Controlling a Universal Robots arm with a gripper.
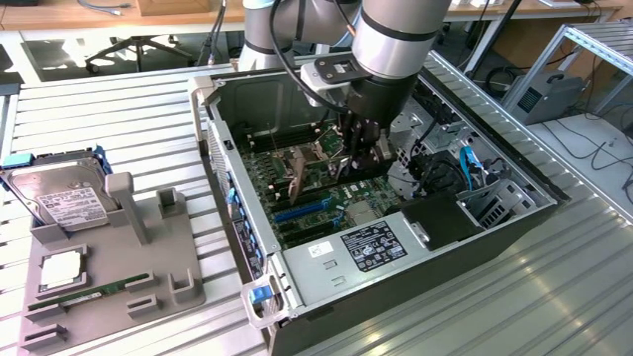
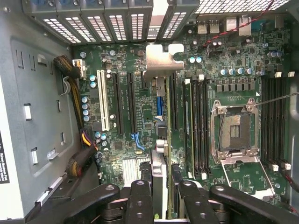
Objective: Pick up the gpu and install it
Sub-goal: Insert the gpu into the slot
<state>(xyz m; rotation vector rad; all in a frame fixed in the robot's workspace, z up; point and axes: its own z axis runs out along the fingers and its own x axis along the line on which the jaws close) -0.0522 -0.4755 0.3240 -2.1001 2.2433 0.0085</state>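
Note:
Inside the open computer case [image 1: 296, 278], my gripper [image 1: 362, 165] reaches down over the green motherboard [image 1: 327, 200]. It is shut on the gpu [image 1: 381, 159], a thin black card held on edge. In the wrist view the gpu [image 2: 161, 65] appears edge-on between the two black fingers [image 2: 140, 198], its silver bracket pointing toward the case's slotted rear wall [image 2: 117, 23]. The card runs lengthwise over the expansion slots, beside a black slot [image 2: 132, 102]. Whether its lower edge touches a slot I cannot tell.
A white slot [image 2: 105, 100], the open CPU socket [image 2: 236, 130] and RAM slots [image 2: 198, 121] lie around the card. Cables [image 2: 77, 161] run along the grey power supply [image 1: 366, 248]. Outside the case, a grey tray [image 1: 109, 311] carries a hard drive [image 1: 59, 196] and a RAM stick [image 1: 89, 291].

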